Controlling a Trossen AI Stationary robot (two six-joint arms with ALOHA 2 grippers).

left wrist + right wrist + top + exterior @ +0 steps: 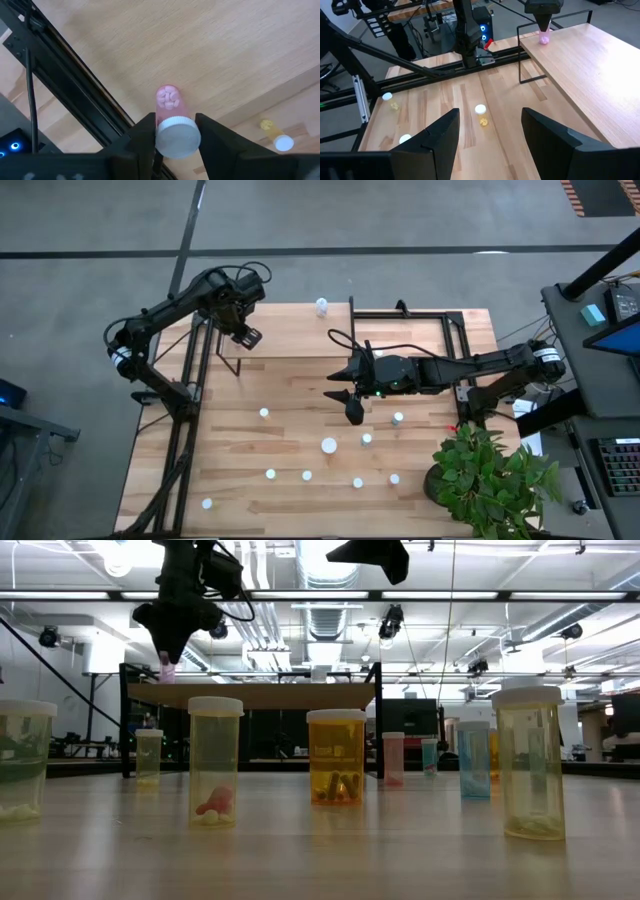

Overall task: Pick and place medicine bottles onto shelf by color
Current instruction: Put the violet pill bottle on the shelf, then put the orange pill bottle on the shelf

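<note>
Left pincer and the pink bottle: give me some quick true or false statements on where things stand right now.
1. The left pincer grips a pink bottle. True.
2. That bottle already stands on the shelf unheld. False: it is held above the shelf's left end.
3. The right pincer carries a bottle. False: it is open and empty over the table.
4. An orange bottle stands on the table. True.
</note>
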